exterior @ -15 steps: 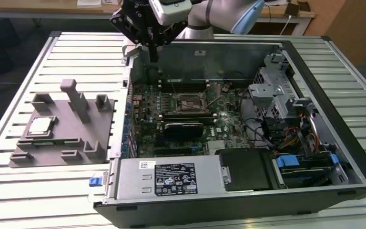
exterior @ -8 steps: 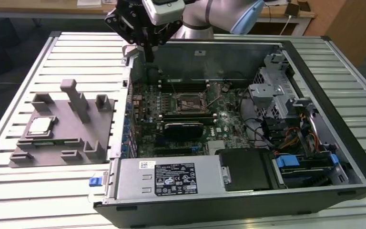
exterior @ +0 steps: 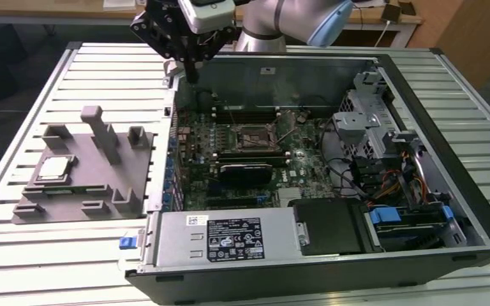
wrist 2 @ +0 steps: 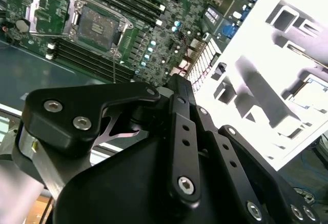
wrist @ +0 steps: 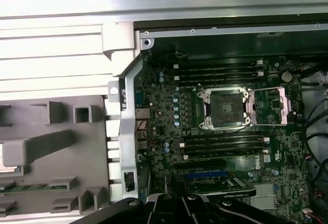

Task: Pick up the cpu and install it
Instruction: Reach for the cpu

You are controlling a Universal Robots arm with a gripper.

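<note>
— What is laid out on the pale slatted metal table (exterior: pixel 23 255)?
— An open black computer case (exterior: pixel 313 277) is seen, a green motherboard (exterior: pixel 228 146) lying inside it. A grey moulded fixture (exterior: pixel 83 185) is set just beside it, at the exterior view's left.
— And the black gripper (exterior: pixel 192 78)?
— It is held clenched on nothing over the case's far wall.
— The smaller parts?
— The square metal-framed socket (wrist: pixel 225 108) is seen open. The small silvery square cpu (exterior: pixel 53 167) is seated in the fixture, well apart from the gripper.

light: bright, even | glare: grey tray (wrist 2: pixel 251 34) blown white, second wrist view | shadow: computer case (exterior: pixel 296 80) interior
</note>
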